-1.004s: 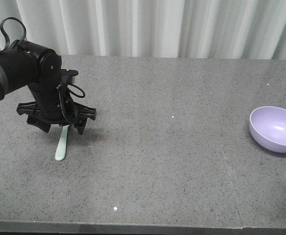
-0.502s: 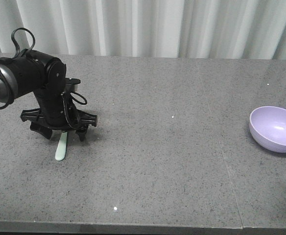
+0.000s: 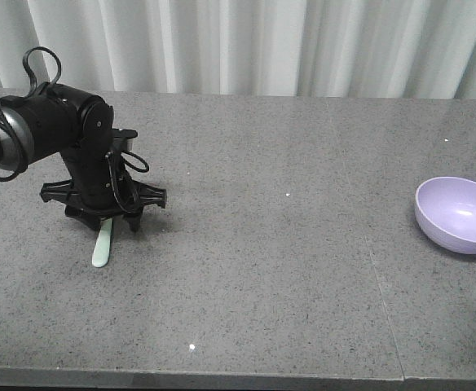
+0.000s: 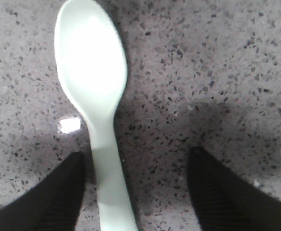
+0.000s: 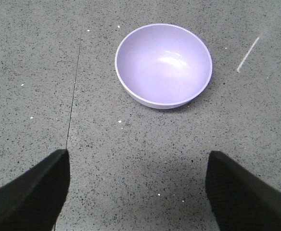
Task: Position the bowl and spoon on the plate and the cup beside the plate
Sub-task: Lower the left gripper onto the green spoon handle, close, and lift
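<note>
The pale mint-green spoon (image 3: 102, 248) lies flat on the grey table at the left, its oval head (image 4: 92, 72) pointing away from the wrist camera. My left gripper (image 3: 104, 223) is low over it and open. Its two black fingers straddle the handle, the left finger (image 4: 58, 192) close beside it and the right one apart; my left gripper (image 4: 136, 161) holds nothing. The lavender bowl (image 3: 458, 213) stands upright and empty at the right. My right gripper (image 5: 139, 159) hovers open a little short of the bowl (image 5: 163, 63). The plate and the cup are out of view.
A white curtain hangs behind the table. A thin seam (image 3: 378, 269) crosses the tabletop left of the bowl. A short white streak (image 5: 248, 54) marks the surface to the right of the bowl. The table's front edge (image 3: 222, 376) runs along the bottom.
My left arm has drawn in and come down over the spoon's handle, shifting slightly right. The spoon and the bowl have stayed where they were.
</note>
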Motion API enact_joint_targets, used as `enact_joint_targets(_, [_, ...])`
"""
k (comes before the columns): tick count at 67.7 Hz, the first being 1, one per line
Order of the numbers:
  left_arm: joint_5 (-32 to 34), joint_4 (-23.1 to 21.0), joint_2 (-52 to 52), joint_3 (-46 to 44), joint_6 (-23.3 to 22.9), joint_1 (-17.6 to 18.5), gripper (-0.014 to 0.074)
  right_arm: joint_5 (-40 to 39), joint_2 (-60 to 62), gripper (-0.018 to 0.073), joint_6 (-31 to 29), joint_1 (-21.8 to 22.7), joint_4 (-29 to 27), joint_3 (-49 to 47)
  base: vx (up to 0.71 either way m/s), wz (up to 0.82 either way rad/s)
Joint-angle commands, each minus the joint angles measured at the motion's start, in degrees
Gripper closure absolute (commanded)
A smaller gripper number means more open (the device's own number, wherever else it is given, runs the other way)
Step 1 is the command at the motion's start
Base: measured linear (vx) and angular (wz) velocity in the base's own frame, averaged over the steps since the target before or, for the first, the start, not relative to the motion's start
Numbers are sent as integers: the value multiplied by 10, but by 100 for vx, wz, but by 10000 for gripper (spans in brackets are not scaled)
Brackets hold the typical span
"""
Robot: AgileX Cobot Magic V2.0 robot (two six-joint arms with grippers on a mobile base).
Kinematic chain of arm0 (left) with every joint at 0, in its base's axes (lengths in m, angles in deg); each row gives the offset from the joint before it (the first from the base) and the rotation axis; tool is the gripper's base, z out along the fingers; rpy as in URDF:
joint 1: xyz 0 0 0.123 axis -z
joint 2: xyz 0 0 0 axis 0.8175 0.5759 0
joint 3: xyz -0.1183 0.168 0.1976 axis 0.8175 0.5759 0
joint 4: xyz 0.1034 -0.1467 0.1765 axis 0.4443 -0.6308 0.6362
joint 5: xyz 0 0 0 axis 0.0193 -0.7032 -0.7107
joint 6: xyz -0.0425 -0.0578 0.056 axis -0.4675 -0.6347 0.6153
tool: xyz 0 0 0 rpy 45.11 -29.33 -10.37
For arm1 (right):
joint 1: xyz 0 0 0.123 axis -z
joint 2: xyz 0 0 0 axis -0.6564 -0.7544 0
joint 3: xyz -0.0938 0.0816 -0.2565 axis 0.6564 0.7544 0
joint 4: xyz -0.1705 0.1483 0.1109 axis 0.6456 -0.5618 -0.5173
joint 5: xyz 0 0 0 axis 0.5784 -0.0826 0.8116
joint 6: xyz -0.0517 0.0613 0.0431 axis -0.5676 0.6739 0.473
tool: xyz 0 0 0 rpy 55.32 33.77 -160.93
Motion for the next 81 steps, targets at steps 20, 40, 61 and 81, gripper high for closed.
enact_joint_targets(20, [-5,12,-19,-8,-4,0,515,-34,1,-13,-4,-1,11,-19,0,0])
enact_joint_targets(40, [8,12,-29,-8,8,0,604,-34,1,-13,-4,-1,12,-19,0,0])
enact_joint_targets(61, [18,19,-145,-8,11,0,604,-34,1,-13,-4,-1,12,-19,0,0])
enact_joint_targets(81, [-2,44,-285,-8,11,0,604,-34,1,-13,-4,-1,12,-19,0,0])
